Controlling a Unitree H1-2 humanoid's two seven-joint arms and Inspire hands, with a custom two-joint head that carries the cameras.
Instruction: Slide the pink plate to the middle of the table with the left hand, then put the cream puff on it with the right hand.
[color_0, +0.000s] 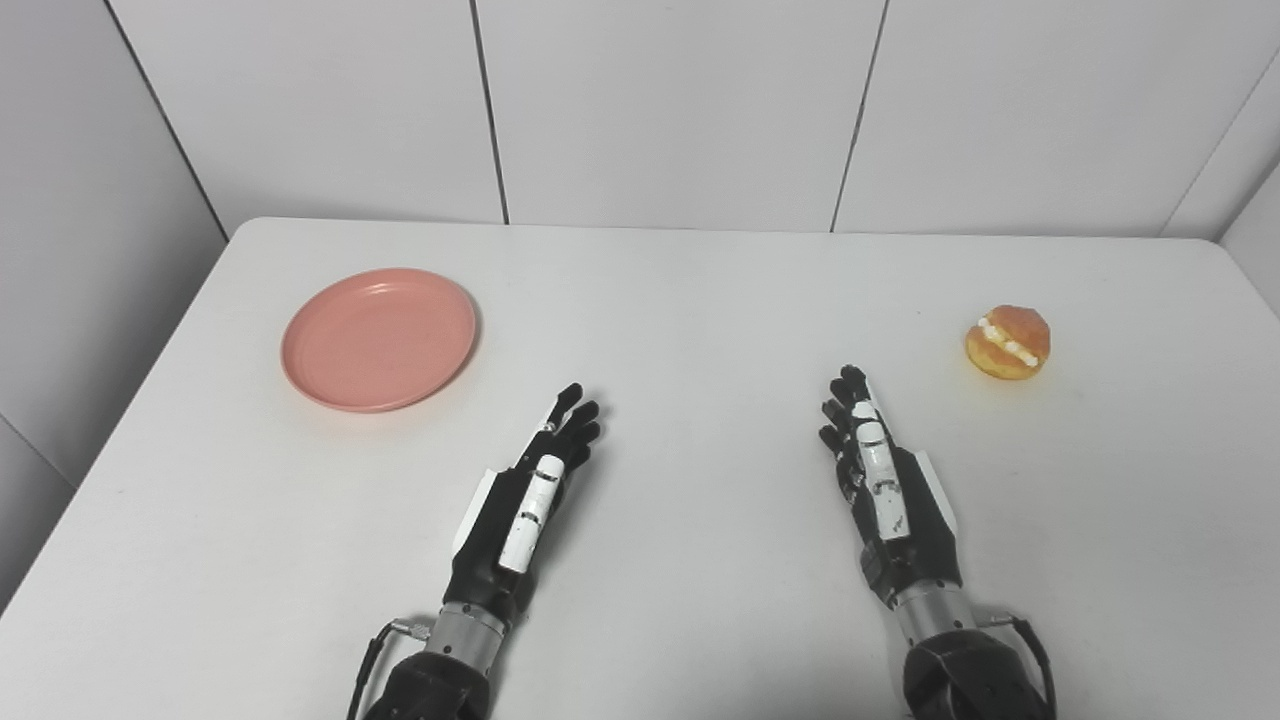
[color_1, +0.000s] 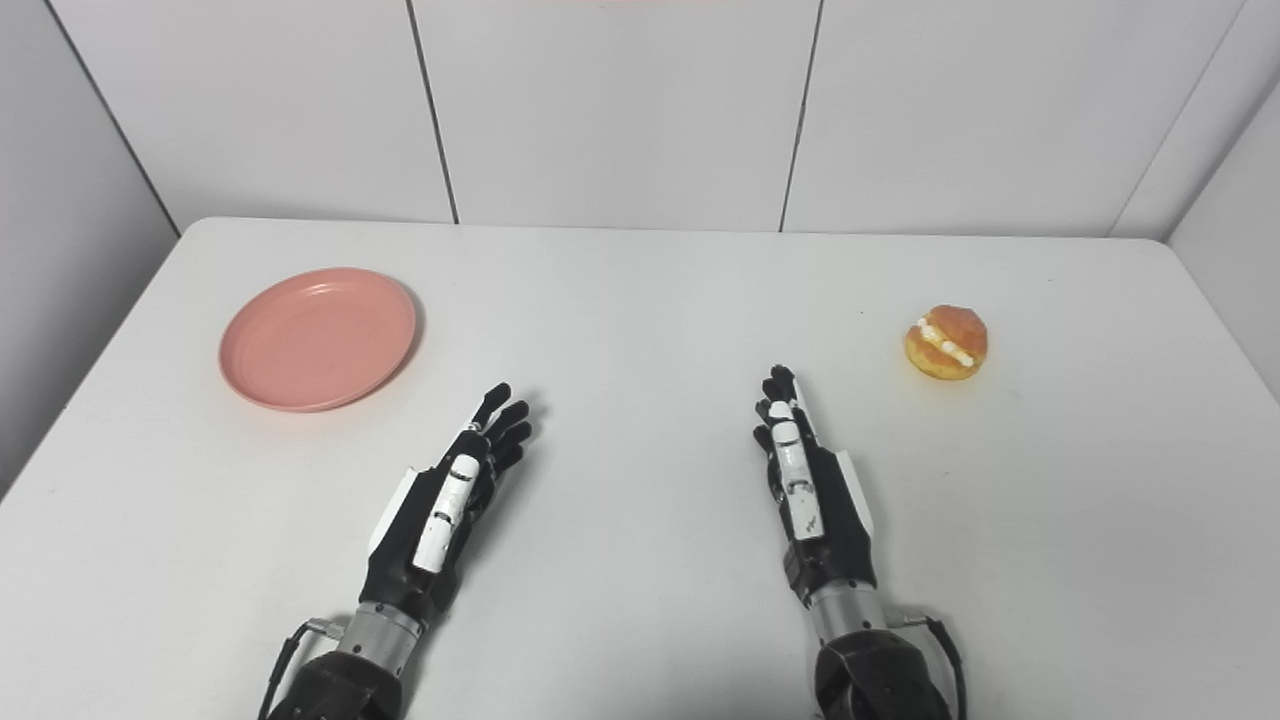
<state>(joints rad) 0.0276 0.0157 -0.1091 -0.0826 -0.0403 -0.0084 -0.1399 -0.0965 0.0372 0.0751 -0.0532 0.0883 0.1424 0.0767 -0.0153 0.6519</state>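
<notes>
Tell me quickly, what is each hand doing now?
Left hand: open, holding nothing.
Right hand: open, holding nothing.

The white counter (color_0: 700, 300) carries a pink plate (color_0: 378, 338) at its far left and a cream puff (color_0: 1007, 342) at its far right, well apart

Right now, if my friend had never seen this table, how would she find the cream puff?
Start at the white table and look to its right side, past the right hand. The cream puff sits alone there, touching nothing. It is small, round and golden with a white cream stripe, unlike the flat pink plate far off on the left.
</notes>
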